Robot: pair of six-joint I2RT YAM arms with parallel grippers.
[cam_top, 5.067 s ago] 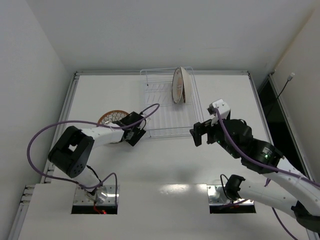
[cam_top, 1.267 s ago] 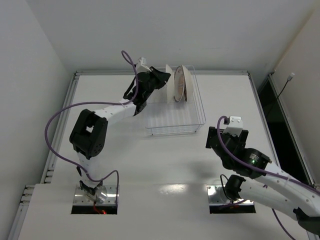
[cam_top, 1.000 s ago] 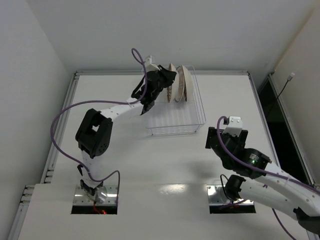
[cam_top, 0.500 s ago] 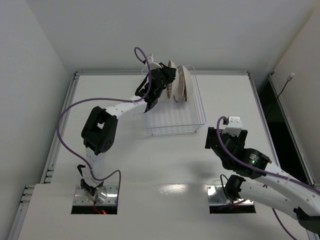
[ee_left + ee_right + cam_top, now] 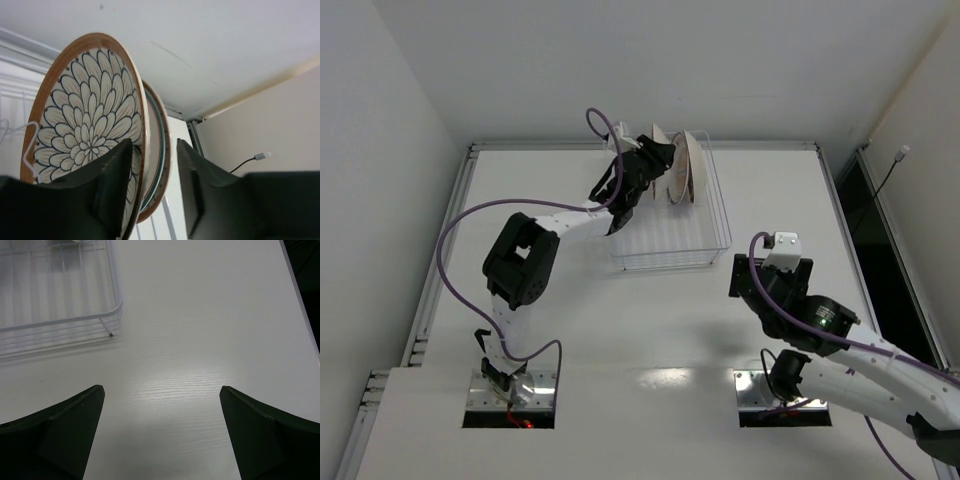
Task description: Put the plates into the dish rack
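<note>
Plates, seemingly all 3, stand upright in the rack, left claw narrowly parted astride the rim of the petal plate, right claw wide and empty; only withdrawal remains.

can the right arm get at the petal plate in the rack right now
Probably not cleanly. The white petal-patterned plate stands upright in the white wire dish rack with the left arm's fingers either side of its rim, and a brown-rimmed plate stands between it and the right arm's open fingers.
</note>
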